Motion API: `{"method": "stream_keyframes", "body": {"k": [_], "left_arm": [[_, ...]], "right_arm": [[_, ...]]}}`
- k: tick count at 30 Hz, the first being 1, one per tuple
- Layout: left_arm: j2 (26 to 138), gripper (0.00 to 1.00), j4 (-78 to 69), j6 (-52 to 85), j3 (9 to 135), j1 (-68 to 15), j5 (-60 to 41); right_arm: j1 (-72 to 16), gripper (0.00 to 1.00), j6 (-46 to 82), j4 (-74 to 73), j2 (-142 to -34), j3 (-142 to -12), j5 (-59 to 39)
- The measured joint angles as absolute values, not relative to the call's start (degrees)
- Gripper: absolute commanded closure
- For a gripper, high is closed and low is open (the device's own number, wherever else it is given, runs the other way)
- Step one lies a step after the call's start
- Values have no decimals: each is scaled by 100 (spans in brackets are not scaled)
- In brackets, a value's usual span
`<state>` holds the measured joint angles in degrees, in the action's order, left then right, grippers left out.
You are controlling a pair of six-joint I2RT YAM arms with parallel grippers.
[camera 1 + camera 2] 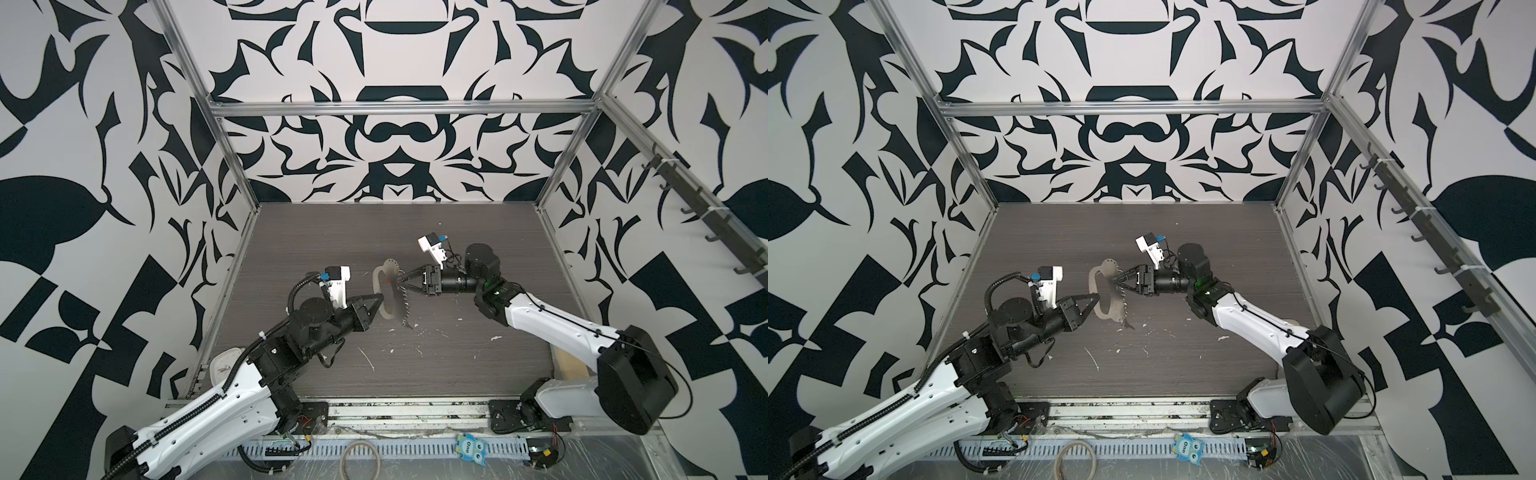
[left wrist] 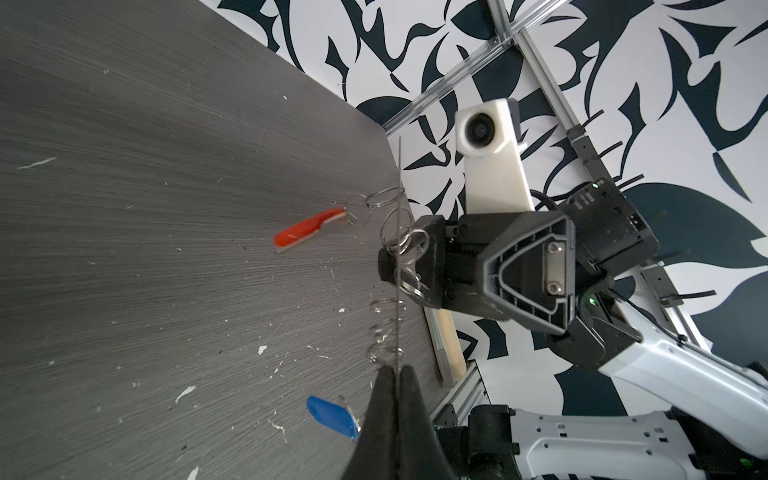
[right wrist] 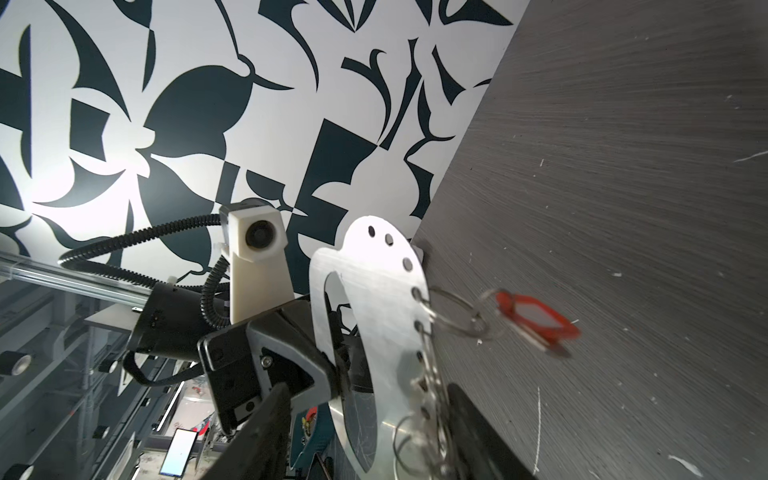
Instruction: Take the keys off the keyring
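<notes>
Both my arms are built alike, with glossy white shells on the long links and matte black housings at the joints. The left arm [image 1: 216, 411] has a black ribbed cable conduit [image 1: 232, 365] tied along its shell with white clips. The right arm [image 1: 552, 320] carries only a thin black wire. The left hand [image 1: 380, 297] and right hand [image 1: 402, 280] are black, triangular ribbed plastic, fixed with silver screws [image 2: 555, 266]. A white blocky camera housing [image 2: 490, 137] with a round dark lens and a blue plug tops each wrist. A small green light [image 1: 494, 293] glows on the right arm.
</notes>
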<state>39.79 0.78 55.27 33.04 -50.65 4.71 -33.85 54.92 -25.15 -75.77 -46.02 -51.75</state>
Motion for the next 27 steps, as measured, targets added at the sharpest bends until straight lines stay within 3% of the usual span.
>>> {"method": "stream_keyframes", "body": {"k": [7, 14, 27], "left_arm": [[3870, 100, 613, 5872, 3505, -5063, 869], [3664, 100, 862, 6145, 3682, -5063, 1262], [3752, 100, 888, 6359, 4007, -5063, 1326]], "right_arm": [[-3385, 41, 4442, -1017, -6523, -4600, -4187], [-3614, 45, 3660, -685, -5306, -4115, -3142], [-5223, 61, 2158, -967, -5323, -3627, -2123]]}}
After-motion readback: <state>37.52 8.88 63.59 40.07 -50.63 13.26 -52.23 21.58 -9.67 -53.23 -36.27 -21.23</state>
